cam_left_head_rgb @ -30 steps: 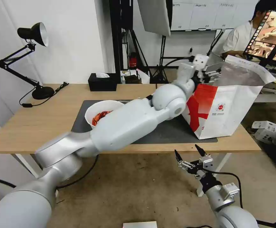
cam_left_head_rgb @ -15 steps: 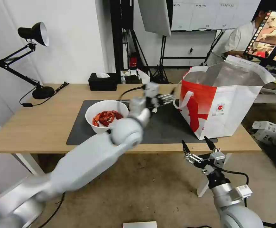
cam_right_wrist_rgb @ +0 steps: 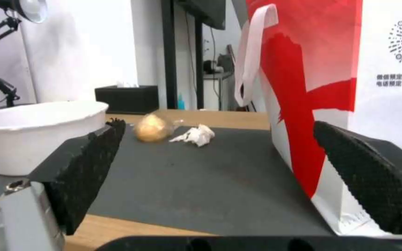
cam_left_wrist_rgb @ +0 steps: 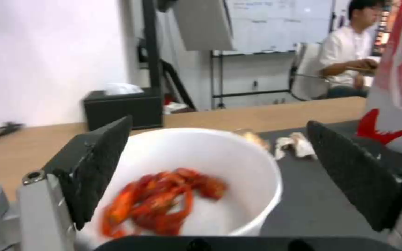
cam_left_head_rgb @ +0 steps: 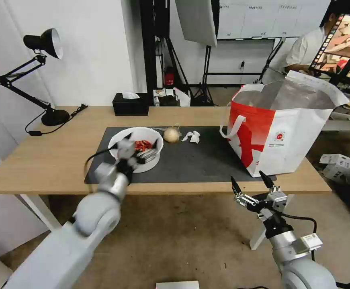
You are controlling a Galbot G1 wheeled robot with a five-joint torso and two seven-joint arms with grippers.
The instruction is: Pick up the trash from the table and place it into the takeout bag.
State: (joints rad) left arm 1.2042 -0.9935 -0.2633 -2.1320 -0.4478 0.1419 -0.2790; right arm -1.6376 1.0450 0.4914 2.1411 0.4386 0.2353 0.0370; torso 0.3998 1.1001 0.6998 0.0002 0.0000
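Two grippers, both open

Two arms show. The left gripper (cam_left_head_rgb: 140, 150) is at the white bowl (cam_left_head_rgb: 140, 138), right at its near rim, and its fingers (cam_left_wrist_rgb: 99, 164) are spread wide with nothing between them. The bowl sits on the dark mat (cam_left_head_rgb: 195, 160) on the table (cam_left_head_rgb: 42, 156), and red shells (cam_left_wrist_rgb: 164, 200) lie inside it. Just beside the bowl is a beige wrapped ball (cam_left_head_rgb: 171, 135), and next to that a crumpled white tissue (cam_left_head_rgb: 192, 137). The takeout bag (cam_left_head_rgb: 287, 136) stands at the right end of the mat, its top open. The right gripper (cam_left_head_rgb: 253, 190) is just in front of the table's front edge, higher than the table top, near the bag, with its fingers apart and nothing held.
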